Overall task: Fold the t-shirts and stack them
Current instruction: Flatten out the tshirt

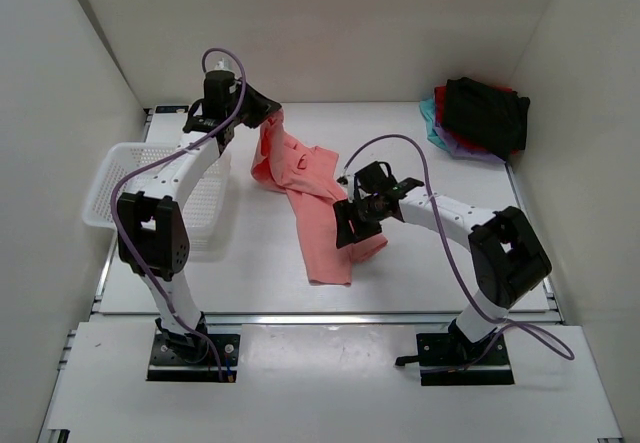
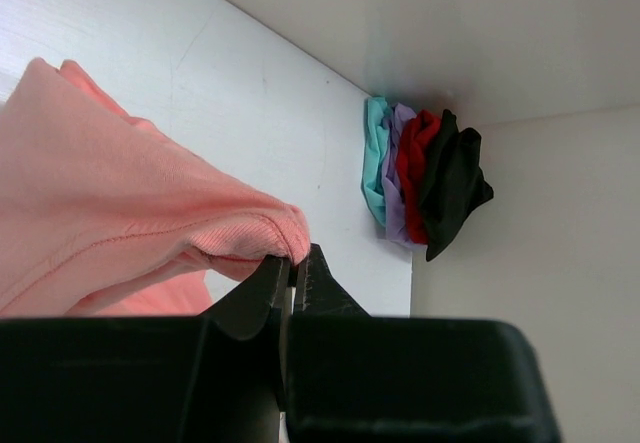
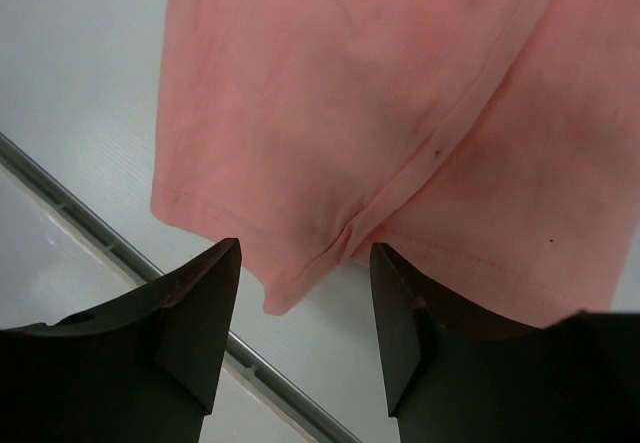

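My feed shows a matte white worktop (image 1: 440,253) boxed in by plain pale walls (image 1: 350,33) at the left, far and right edges. A silver rail (image 1: 330,317) runs along the near edge, and both arm bases are bolted to a white shelf just in front of it. Through the wrist cameras the surface shows a faint grain and a soft sheen. A white mesh basket (image 1: 115,178) sits against the left edge, with the left arm reaching over it. Purple cables (image 1: 425,178) loop off both arms.

The salmon-pink t-shirt (image 1: 318,213) lies wrinkled from the far-left part of the worktop down toward the middle, its lower end stopping short of the near edge. The left claw (image 2: 297,263) is clenched on a bunched fold at the shirt's upper end, which is lifted off the surface near the far edge. The right claw (image 3: 305,253) is released, its jaws spread wide over a hem corner at the shirt's lower right. I cannot tell whether its tips touch the cloth or the surface.

In the far right corner the folded t-shirts are stacked, well apart from the pink one. The black t-shirt (image 1: 485,113) is on top, with the red t-shirt (image 2: 418,163), purple t-shirt (image 1: 465,149) and teal t-shirt (image 1: 428,115) showing as edges beneath it.
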### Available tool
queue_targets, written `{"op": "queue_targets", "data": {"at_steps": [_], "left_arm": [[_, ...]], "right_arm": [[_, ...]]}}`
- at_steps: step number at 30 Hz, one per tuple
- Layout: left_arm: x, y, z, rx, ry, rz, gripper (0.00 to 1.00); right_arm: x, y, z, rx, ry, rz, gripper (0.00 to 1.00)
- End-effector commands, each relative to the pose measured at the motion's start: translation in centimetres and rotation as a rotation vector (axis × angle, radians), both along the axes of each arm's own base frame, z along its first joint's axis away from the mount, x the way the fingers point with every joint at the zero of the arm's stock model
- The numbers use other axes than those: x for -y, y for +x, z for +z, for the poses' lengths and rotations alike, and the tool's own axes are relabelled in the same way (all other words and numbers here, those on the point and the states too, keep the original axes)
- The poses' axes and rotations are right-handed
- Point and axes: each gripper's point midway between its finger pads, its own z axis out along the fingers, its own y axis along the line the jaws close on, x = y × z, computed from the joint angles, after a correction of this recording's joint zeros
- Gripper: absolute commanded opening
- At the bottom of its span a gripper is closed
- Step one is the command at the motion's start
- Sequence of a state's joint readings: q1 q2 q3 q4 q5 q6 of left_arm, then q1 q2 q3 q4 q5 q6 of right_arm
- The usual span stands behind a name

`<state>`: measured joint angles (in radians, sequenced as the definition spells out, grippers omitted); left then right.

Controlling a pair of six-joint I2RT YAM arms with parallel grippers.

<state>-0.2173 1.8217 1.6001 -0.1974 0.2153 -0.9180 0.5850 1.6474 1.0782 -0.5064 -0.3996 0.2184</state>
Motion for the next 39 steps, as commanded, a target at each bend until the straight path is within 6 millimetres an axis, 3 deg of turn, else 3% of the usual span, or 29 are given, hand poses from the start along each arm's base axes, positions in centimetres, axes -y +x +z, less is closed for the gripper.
{"op": "queue_targets", "data": {"at_steps": [1,7,16,19,21,22,23,25,26,27,30,32,33,34,37,39], "left_arm": [[-0.1,-1.4,4.1,0.084,-0.040,-0.014,0.00],[-0.7,-2.5,3.1,0.066,-0.036,-0.011,0.00],[-0.8,-4.2,3.1,0.062,-0.040,-0.024,0.00],[-1.2,-4.6,2.8,0.062,-0.034,-0.020,0.00],[-1.1,-5.2,3.1,0.069,-0.037,-0.024,0.00],[-1.3,-5.5,4.1,0.106,-0.039,-0.043,0.00],[-1.5,-5.5,4.8,0.128,-0.041,-0.039,0.00],[-1.4,-5.6,6.7,0.189,-0.066,-0.067,0.00],[-1.7,-5.7,8.2,0.234,-0.083,-0.077,0.00],[-1.8,-5.9,9.2,0.258,-0.088,-0.088,0.00],[-2.4,-7.3,14.1,0.375,-0.071,-0.103,0.00],[-2.6,-9.0,17.0,0.436,-0.076,-0.116,0.00],[-2.9,-9.5,17.7,0.453,-0.083,-0.112,0.00],[-3.2,-11.4,19.9,0.506,-0.097,-0.113,0.00],[-3.6,-14.7,22.2,0.568,-0.104,-0.136,0.00],[-4.3,-18.2,24.5,0.635,-0.094,-0.139,0.00]], "right_arm": [[-0.5,1.3,0.2,0.058,-0.012,-0.058,0.51],[0.4,-1.2,-2.6,-0.019,-0.114,-0.097,0.43],[0.8,-5.2,-5.0,-0.107,-0.165,-0.132,0.45],[0.7,-6.2,-5.8,-0.132,-0.171,-0.114,0.38],[-0.2,-5.9,-5.2,-0.128,-0.137,-0.099,0.27],[-0.8,-3.5,-1.9,-0.051,-0.097,-0.073,0.01],[-0.5,-3.2,-1.9,-0.043,-0.099,-0.072,0.00],[-0.2,0.0,3.0,0.073,-0.056,-0.096,0.00],[1.1,1.8,4.3,0.116,-0.057,-0.132,0.01],[2.4,4.1,7.7,0.217,-0.053,-0.165,0.00],[6.3,8.0,16.4,0.447,-0.038,-0.262,0.00],[9.2,8.9,22.1,0.590,-0.032,-0.318,0.00],[10.7,9.0,23.7,0.629,-0.033,-0.339,0.00],[12.4,9.1,26.2,0.697,-0.035,-0.374,0.00],[16.4,7.3,32.1,0.866,-0.054,-0.469,0.00],[20.4,5.2,35.6,0.970,-0.084,-0.600,0.00]]}}
